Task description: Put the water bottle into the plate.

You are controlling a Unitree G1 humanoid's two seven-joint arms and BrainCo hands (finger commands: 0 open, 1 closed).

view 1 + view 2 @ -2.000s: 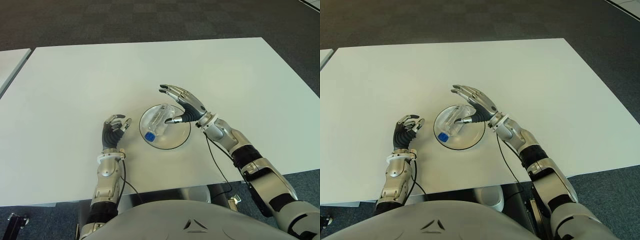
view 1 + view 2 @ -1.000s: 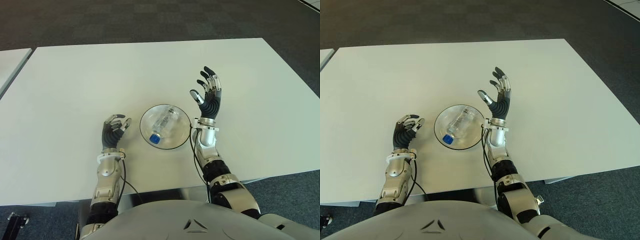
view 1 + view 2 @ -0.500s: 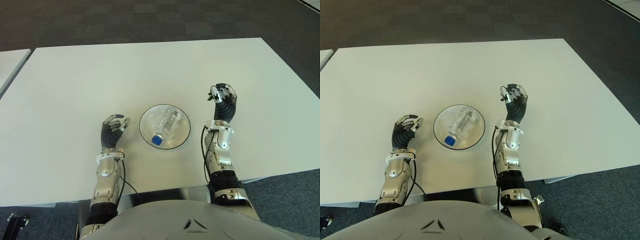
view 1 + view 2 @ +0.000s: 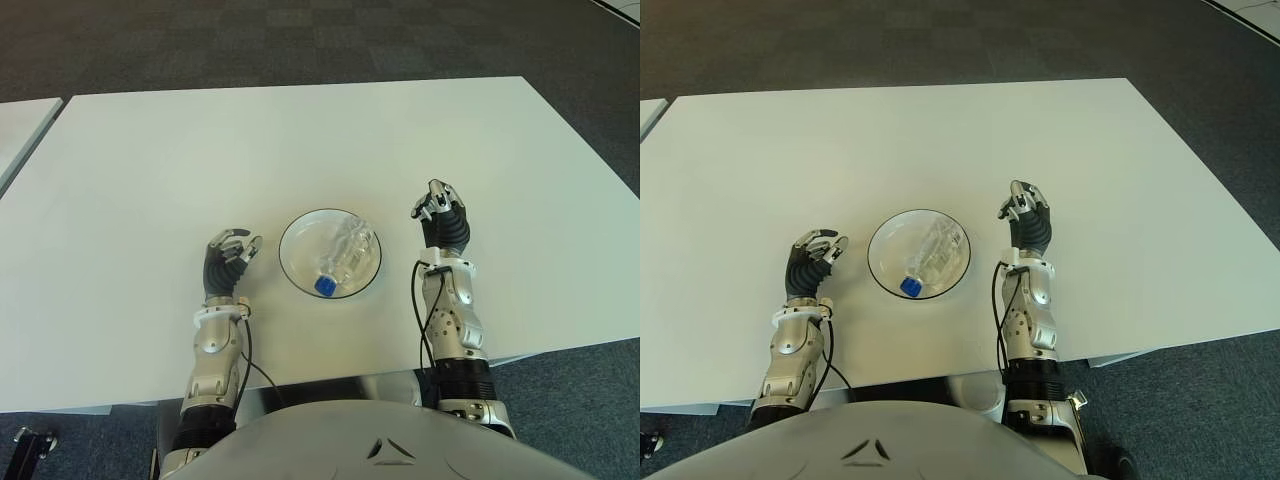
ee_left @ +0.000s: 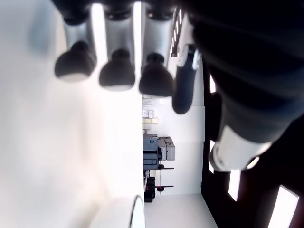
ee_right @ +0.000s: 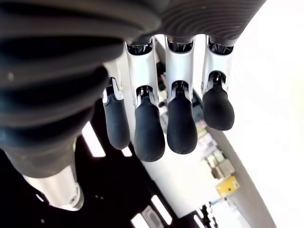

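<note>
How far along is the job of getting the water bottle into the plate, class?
Done: the water bottle lies on its side inside the plate. In hand: nothing; the right hand, beside the plate, and the left hand, on its other side, both have curled fingers holding nothing. Left: apparently nothing.

Clear water bottle [image 4: 343,253], blue cap, lying inside round plate [image 4: 293,245].

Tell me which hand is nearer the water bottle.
Right, narrowly. The right hand shows just right of the plate holding the water bottle, fingers curled, empty. The left hand shows left of the plate, slightly farther off, also curled and empty.
</note>
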